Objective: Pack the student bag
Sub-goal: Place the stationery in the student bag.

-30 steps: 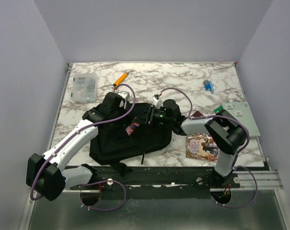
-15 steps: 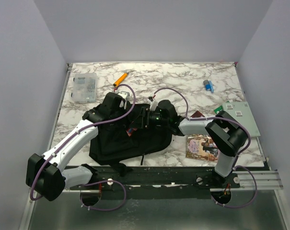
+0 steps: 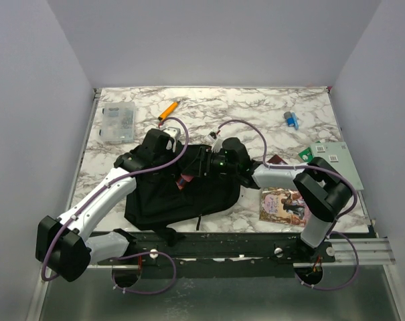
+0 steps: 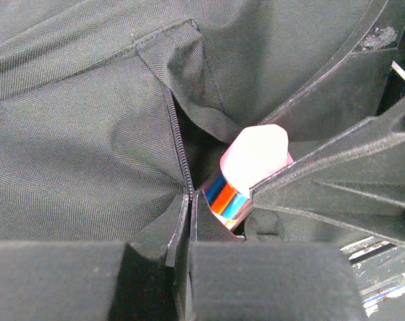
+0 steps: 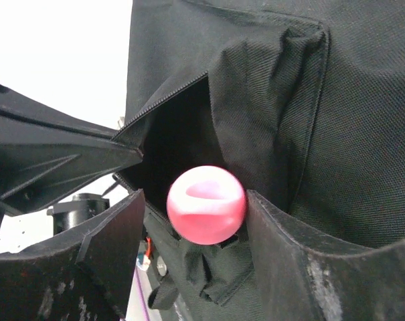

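Top external view, starting at my end of the table: the bag lies flat a little left of centre and reaches almost to the near edge. It is the biggest thing I have in front of me. Just right of the bag, also close to me, a picture book lies flat.

Both arms meet over the far half of the bag. My left gripper is pinched shut on the bag's fabric right at the zipper, at the lip of the opening. A pink-capped item with bright coloured stripes pokes out of that opening, partly inside the bag.

On the right wrist camera my right gripper has its fingers spread to either side of the pink cap. I see a clear gap on one side, and on the other I cannot tell whether finger and cap touch. The jaws are apart, not clamped on anything.

Off the bag's right side lie a small dark red thing and, further out, a grey-green board. Beyond the bag's far left corner sits a clear plastic box. Behind the bag lies an orange marker, and well off to the far right of the bag is a small blue thing.
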You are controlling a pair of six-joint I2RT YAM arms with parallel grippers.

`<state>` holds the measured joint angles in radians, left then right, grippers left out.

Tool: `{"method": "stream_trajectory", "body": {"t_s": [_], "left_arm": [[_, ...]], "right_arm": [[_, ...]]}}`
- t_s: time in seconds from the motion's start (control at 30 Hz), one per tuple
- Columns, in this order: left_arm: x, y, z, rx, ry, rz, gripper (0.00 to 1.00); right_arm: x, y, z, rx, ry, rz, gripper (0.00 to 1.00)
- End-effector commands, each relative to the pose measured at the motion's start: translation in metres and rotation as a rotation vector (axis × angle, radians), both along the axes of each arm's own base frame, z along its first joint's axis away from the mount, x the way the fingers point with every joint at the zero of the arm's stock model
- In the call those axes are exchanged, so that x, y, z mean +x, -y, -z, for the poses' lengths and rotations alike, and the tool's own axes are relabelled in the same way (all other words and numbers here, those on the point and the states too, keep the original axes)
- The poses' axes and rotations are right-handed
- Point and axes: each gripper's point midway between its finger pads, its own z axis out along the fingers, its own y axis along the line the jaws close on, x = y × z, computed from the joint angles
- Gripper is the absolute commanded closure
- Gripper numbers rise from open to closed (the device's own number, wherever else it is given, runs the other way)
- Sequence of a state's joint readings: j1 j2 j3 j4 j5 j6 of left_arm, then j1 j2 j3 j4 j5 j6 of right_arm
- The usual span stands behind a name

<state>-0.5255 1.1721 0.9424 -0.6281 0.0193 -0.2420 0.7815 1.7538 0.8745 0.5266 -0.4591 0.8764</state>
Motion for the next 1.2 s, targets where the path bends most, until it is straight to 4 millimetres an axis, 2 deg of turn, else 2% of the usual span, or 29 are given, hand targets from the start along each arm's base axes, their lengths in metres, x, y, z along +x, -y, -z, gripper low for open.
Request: {"method": "stream_trajectory", "body": {"t_s": [0.0, 0.1, 0.2, 0.3, 0.43, 0.6, 0.77, 0.97, 1.07, 1.17], "left_arm": [[0.006, 0.012, -0.024, -0.069, 0.070, 0.031, 1.00], [0.007, 0.011, -0.023, -0.063, 0.070, 0.026, 1.00], [0.006, 0.013, -0.023, -0.068, 0.064, 0.034, 1.00], [0.008, 0.013, -0.023, -0.064, 0.063, 0.029, 1.00], [0.008, 0.011, -0.020, -0.057, 0.062, 0.026, 1.00], [0.008, 0.011, -0.021, -0.055, 0.066, 0.026, 1.00], [0.007, 0.012, -0.020, -0.058, 0.058, 0.033, 1.00], [0.007, 0.012, -0.021, -0.059, 0.060, 0.034, 1.00], [0.007, 0.010, -0.020, -0.052, 0.064, 0.028, 1.00], [0.007, 0.012, -0.022, -0.059, 0.065, 0.032, 1.00]], "right_arm": [[0.008, -0.002, 0.004, -0.028, 0.012, 0.008, 0.45], [0.001, -0.013, 0.007, 0.024, -0.031, -0.035, 0.67], [-0.011, -0.028, 0.008, 0.043, -0.033, -0.076, 0.70], [-0.025, -0.044, 0.013, 0.026, -0.038, -0.135, 0.69], [-0.031, -0.047, 0.018, 0.019, -0.057, -0.164, 0.65], [-0.020, -0.036, 0.015, -0.058, -0.003, -0.123, 0.46], [-0.014, -0.022, 0.005, -0.075, 0.031, -0.076, 0.33], [-0.020, -0.025, 0.003, -0.034, 0.004, -0.100, 0.33], [-0.018, -0.028, 0.013, -0.062, -0.019, -0.105, 0.34], [-0.026, -0.036, 0.020, -0.066, -0.036, -0.140, 0.38]]}}
